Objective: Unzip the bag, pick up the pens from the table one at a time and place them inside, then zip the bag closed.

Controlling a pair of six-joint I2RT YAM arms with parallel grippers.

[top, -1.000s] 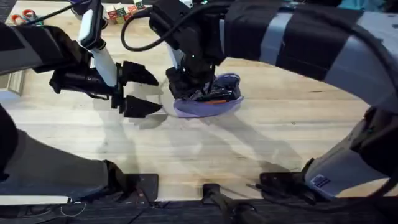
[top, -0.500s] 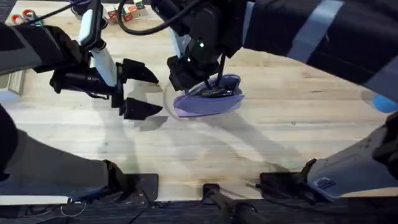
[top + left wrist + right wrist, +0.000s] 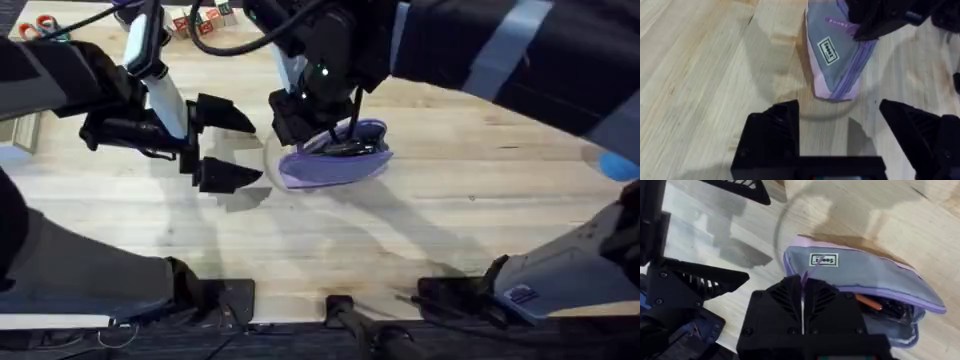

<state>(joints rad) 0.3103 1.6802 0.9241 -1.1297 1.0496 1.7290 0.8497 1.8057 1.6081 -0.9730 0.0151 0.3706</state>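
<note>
Your right gripper, fingers pressed together on the zipper pull, sits at the pencil pouch's closed end; its long axis runs away toward the gaping end, pens inside. Your left gripper waits wide open beside it.

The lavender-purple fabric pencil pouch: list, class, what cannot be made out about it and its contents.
- Lavender-purple fabric pencil pouch, overhead: the right gripper covers the pouch's left end.
- Orange pen and black pen, right wrist view: lengths hidden inside the pouch opening.
- Zipper pull, right wrist view: too thin to tell whether the shut fingers grip it.
- White label, left wrist view: print too small.
</note>
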